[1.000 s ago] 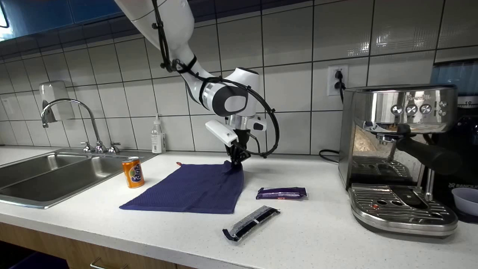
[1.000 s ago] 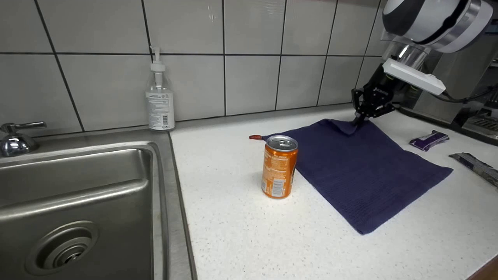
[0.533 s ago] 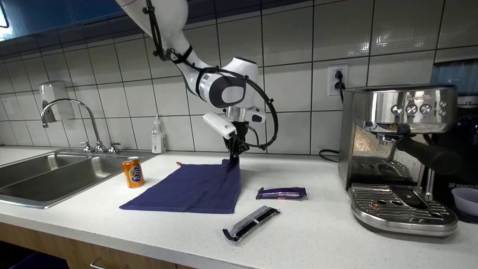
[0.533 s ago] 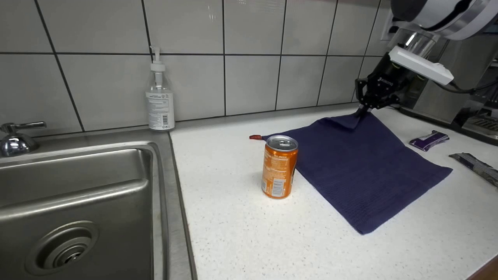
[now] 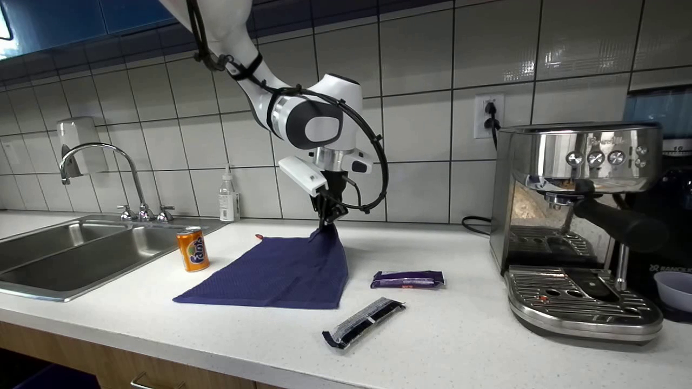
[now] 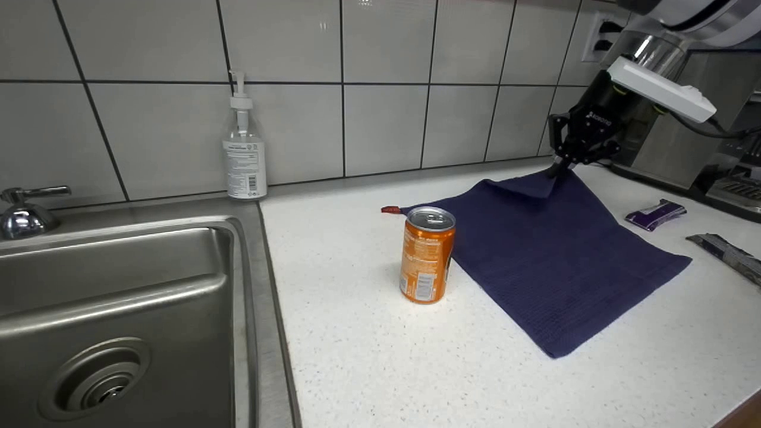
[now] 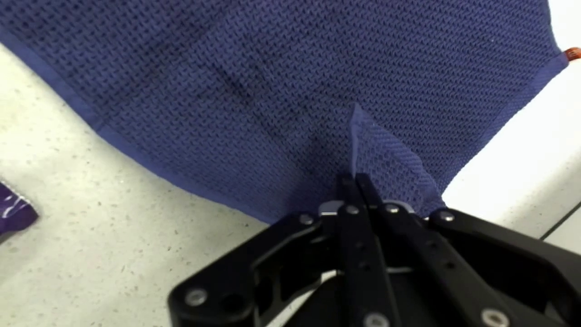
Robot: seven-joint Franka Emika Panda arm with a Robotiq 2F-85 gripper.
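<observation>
Dark-blue cloth (image 6: 559, 255) is what my claw (image 7: 355, 181) has hold of: it is clamped, tips together on a thin pinch of fabric near one corner. That corner is drawn up off the counter (image 5: 454, 329), as both exterior views show, with a folded flap (image 7: 386, 159) beside the tips, while the rest lies spread below and out from the claw. I judge the step in hand to be raising this corner; the next move asks me for a firm hold and a slow pull, since so small a pinch could slip. To one side of the claw, beyond the cloth's edge, lies a purple wrapper (image 5: 407, 279), with a grey-black wrapper (image 5: 363, 322) farther out; both look closed, their contents hidden. Across the cloth from the claw an orange can (image 6: 427, 258) stands upright; I can't tell what it holds. Past it, farther from the claw, is the steel sink (image 6: 248, 333), a drain (image 6: 98, 380) showing in its nearer basin. By the wall on that side stands a clear pump bottle (image 6: 245, 160), its fill level unclear. Well off on the wrapper side is the coffee machine (image 5: 584, 148), then a pale cup (image 5: 673, 292) whose inside I can't read.
</observation>
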